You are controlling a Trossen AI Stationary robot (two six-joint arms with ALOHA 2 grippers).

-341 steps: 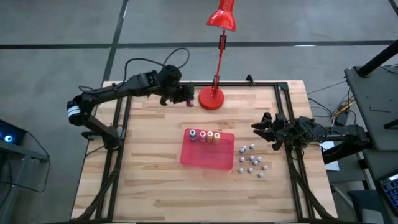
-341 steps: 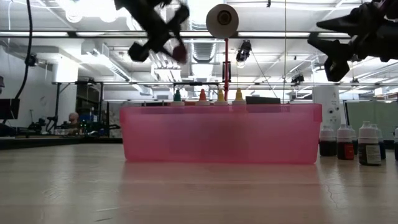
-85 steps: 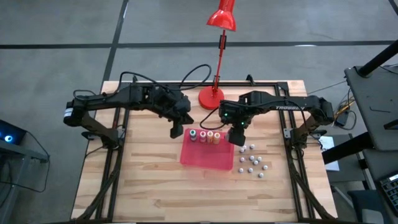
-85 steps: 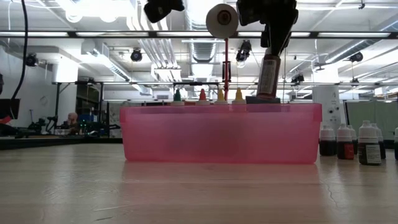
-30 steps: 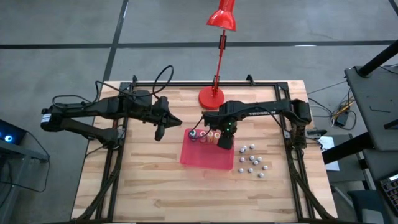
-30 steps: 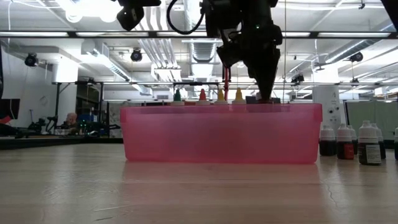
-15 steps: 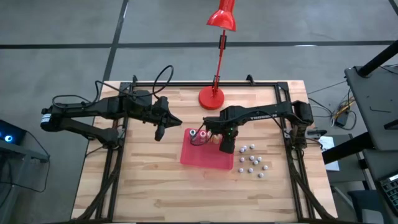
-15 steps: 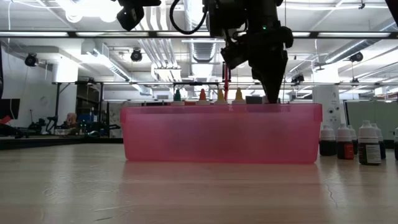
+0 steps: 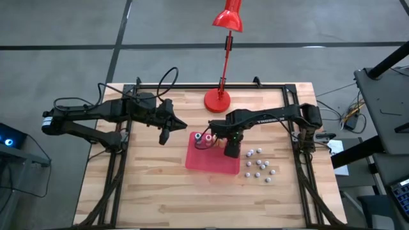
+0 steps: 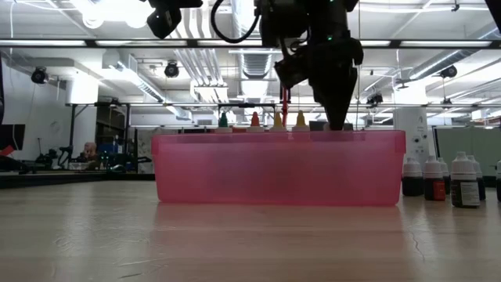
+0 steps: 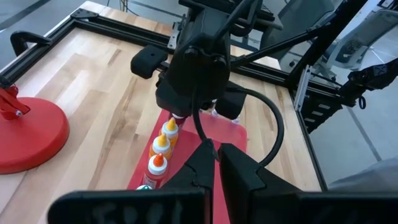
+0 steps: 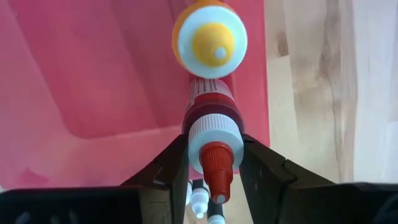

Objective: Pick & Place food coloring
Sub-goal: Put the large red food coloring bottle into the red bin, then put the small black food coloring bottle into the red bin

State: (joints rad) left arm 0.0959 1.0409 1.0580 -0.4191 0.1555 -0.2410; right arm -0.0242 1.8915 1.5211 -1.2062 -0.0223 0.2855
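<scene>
The left gripper (image 9: 163, 135) hangs above bare wood to the left of the tray (image 9: 206, 162), well apart from it, its fingers (image 11: 239, 171) pressed together on nothing. The tray, a flat red rectangle, lies on the table (image 9: 147, 191) in front of the lamp (image 9: 218, 100), whose round red base stands near the back edge. Inside the tray, along its back wall, stands a row of food coloring bottles (image 11: 161, 146); from the left wrist three orange and yellow caps show in line, and the low view shows green, red and two yellow tips (image 10: 254, 119) above the tray's front wall (image 10: 278, 168). The right gripper (image 9: 231, 148) reaches down into the tray at the right end of that row, near the tray's right edge. Its fingers (image 12: 169, 167) are clamped on a red-capped bottle (image 12: 210, 134), which stands just beside a yellow-capped bottle (image 12: 209, 38) in the row; whether the red-capped bottle's base touches the tray floor cannot be told. To the right of the tray, near its right edge, a loose cluster of more small bottles (image 9: 259, 164) stands on the wood; in the low view these show as dark bottles with pale caps (image 10: 438, 178) just beyond the tray's right wall.
</scene>
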